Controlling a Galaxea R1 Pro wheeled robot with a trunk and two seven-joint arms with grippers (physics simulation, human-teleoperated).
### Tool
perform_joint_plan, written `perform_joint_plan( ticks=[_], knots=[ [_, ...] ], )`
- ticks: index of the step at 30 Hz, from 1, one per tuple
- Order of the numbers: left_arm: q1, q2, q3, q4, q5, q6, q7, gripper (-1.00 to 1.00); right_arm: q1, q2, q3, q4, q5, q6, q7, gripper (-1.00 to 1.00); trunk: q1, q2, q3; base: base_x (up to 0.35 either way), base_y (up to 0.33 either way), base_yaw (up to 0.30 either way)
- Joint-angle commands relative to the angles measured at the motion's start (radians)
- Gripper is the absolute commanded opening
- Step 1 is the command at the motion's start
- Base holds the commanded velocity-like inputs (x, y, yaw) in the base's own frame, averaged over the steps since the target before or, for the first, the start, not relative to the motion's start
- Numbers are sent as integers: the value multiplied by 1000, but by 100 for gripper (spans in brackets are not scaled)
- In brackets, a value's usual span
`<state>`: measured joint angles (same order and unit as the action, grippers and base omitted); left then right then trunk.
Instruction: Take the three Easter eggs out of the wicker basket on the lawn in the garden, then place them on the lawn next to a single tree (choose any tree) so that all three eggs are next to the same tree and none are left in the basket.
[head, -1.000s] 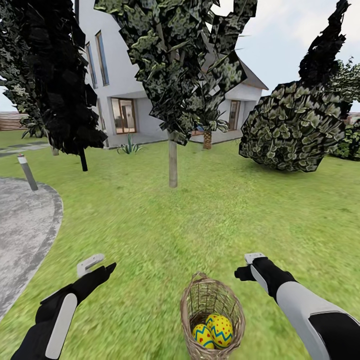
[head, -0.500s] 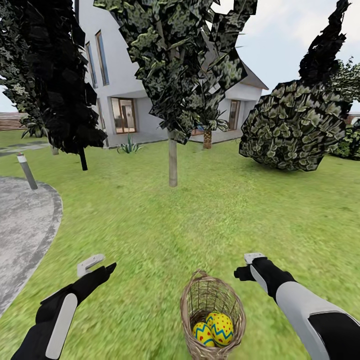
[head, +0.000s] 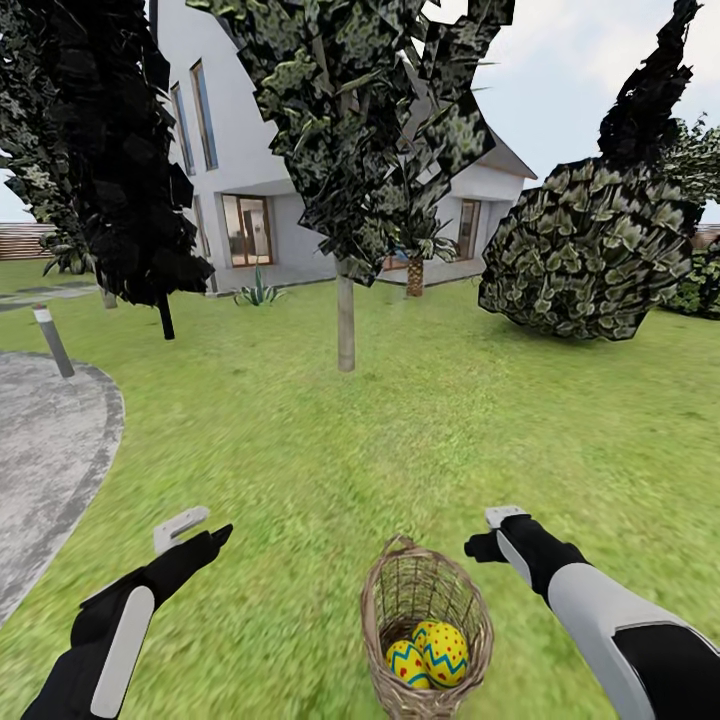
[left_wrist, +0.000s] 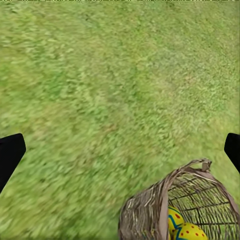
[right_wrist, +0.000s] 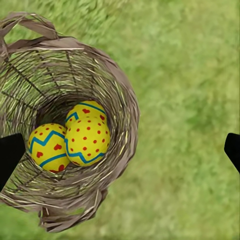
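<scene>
From the head, the brown see-through wicker basket stands on the lawn low between the two arms, yellow eggs with blue zigzags and red dots lying in its bottom, while the left gripper and right gripper hang over the grass either side, and whether their fingers are spread cannot be told here; the pale-trunked tree stands well beyond. The left wrist sees its dark fingertips wide apart and empty over grass, the basket near. The right wrist looks down into the basket at three eggs huddled touching, its fingertips spread wide, grasping nothing.
</scene>
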<state>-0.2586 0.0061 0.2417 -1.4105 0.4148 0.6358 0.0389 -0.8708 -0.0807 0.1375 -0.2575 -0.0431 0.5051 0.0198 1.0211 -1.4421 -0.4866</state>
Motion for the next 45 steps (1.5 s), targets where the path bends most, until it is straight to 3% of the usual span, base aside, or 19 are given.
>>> perform_joint_plan(
  ticks=[1,45],
  knots=[
    [-1,0,1,-3,9,5,4,100,0,-1,8,-2,-4,6,2,100,4,-8,-4,0,0,0],
    [-1,0,2,-13,9,7,4,100,0,-2,6,-2,-1,5,-3,100,173,-316,-142,0,0,0]
  ],
)
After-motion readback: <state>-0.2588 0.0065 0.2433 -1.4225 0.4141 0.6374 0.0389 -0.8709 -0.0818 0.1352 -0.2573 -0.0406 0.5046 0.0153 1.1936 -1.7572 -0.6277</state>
